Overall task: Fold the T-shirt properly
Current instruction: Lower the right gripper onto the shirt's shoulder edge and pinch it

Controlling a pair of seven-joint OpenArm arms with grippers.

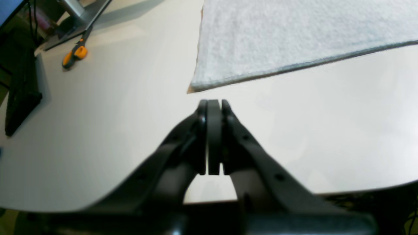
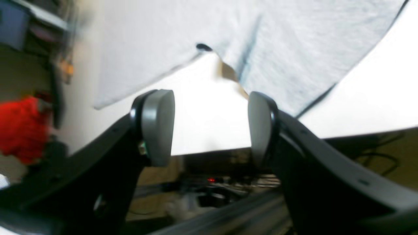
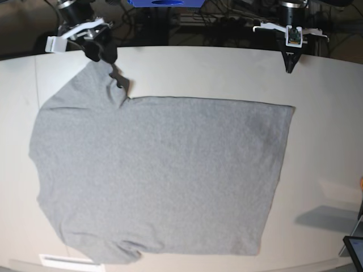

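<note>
The heather-grey T-shirt (image 3: 164,175) lies spread flat on the white table (image 3: 198,68), plain side up. My right gripper (image 3: 105,56) hangs over the sleeve at the far left corner, and in its wrist view the right gripper (image 2: 209,98) is open with nothing between its pads; the T-shirt (image 2: 294,49) lies just beyond them. My left gripper (image 3: 290,68) is at the far right, off the cloth. Its wrist view shows the left gripper (image 1: 214,102) shut and empty, tips just short of a corner of the T-shirt (image 1: 294,32).
An orange-handled tool (image 1: 75,55) lies on the table at the left wrist view's left, next to a black keyboard-like object (image 1: 19,98). A red object (image 2: 23,127) sits off the table. A dark screen corner (image 3: 354,249) stands at the near right edge.
</note>
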